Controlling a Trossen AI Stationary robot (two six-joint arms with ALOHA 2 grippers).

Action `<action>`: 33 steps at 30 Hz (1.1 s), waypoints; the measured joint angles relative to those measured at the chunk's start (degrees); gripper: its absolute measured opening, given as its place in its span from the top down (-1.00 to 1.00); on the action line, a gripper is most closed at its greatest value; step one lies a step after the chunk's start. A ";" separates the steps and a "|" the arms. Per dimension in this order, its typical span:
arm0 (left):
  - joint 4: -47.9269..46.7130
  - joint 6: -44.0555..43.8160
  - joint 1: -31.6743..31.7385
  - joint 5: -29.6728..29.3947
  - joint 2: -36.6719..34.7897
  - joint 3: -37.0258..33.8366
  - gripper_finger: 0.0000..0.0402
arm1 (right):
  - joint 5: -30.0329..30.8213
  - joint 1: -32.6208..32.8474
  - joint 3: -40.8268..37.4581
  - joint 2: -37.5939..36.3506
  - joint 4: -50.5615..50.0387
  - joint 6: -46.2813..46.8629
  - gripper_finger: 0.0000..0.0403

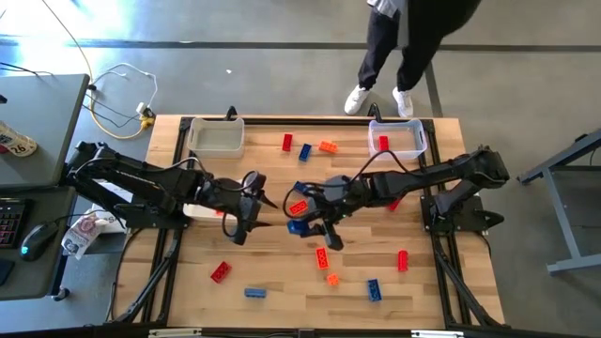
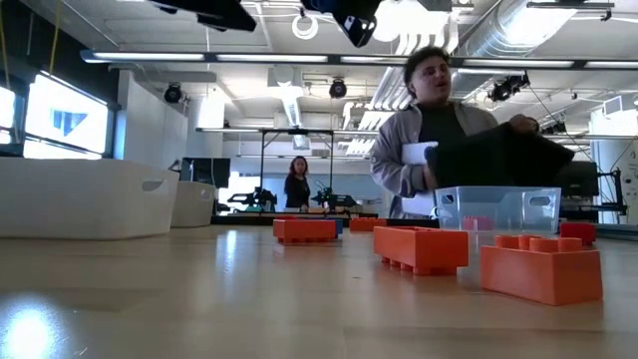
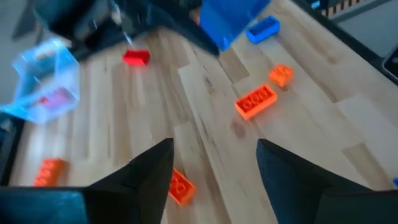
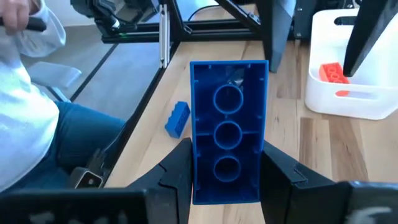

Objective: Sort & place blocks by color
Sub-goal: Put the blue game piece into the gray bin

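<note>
My right gripper (image 1: 302, 223) is over the table's middle, shut on a blue brick (image 4: 227, 130). My left gripper (image 1: 268, 205) hangs just left of it, open and empty (image 3: 214, 180), above an orange brick (image 3: 180, 186). Red, orange and blue bricks lie loose on the table: an orange one (image 1: 299, 205) between the grippers, a red-orange one (image 1: 322, 255), a small orange one (image 1: 331, 278), a blue one (image 1: 374, 289) and a red one (image 1: 220, 272). The white bin (image 4: 348, 68) on the left holds an orange brick (image 4: 333, 71). My right gripper pinches the blue brick by its two long sides (image 4: 198, 180) between its two fingers, near one end. The fingers come from the table's right, and the brick's long axis runs on past them. Its hollow underside faces the wrist camera. The brick is lifted clear of the table.
A white bin (image 1: 216, 138) stands at the far left. A clear bin (image 1: 396, 139) at the far right holds something red. Three bricks (image 1: 305, 147) lie between them. A person (image 1: 404, 38) stands beyond the far edge; another sits by the near edge.
</note>
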 joint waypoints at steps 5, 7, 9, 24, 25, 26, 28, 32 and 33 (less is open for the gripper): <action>4.57 3.59 -0.02 0.05 0.00 0.00 -0.22 | -0.29 -0.60 0.00 0.00 1.62 0.06 0.45; 6.14 4.62 -0.02 0.29 0.00 0.00 -0.24 | -0.67 -0.83 0.00 -0.02 2.16 0.04 0.45; 7.74 5.47 0.00 0.61 0.00 0.00 -0.25 | -0.93 -1.20 0.00 -0.02 2.39 0.02 0.45; 13.79 11.74 0.00 0.81 0.00 0.00 -0.25 | -3.00 -4.39 0.00 0.16 7.68 0.28 0.45; 14.76 12.41 0.00 0.81 0.00 0.00 -0.25 | -3.31 -4.53 0.00 0.18 8.07 0.54 0.45; 15.69 12.99 -0.02 0.83 0.00 0.00 -0.25 | -3.85 -4.76 0.00 0.18 8.23 0.58 0.45; 17.28 14.20 -0.02 0.81 0.16 0.00 -0.25 | -4.69 -5.11 0.00 0.18 8.28 0.61 0.45; 18.96 16.63 0.00 1.35 0.31 0.00 -0.25 | -5.34 -5.75 0.00 0.18 9.39 1.13 0.45; 19.02 17.34 0.01 1.88 0.54 0.00 -0.25 | -5.54 -5.98 0.00 0.18 9.53 1.28 0.45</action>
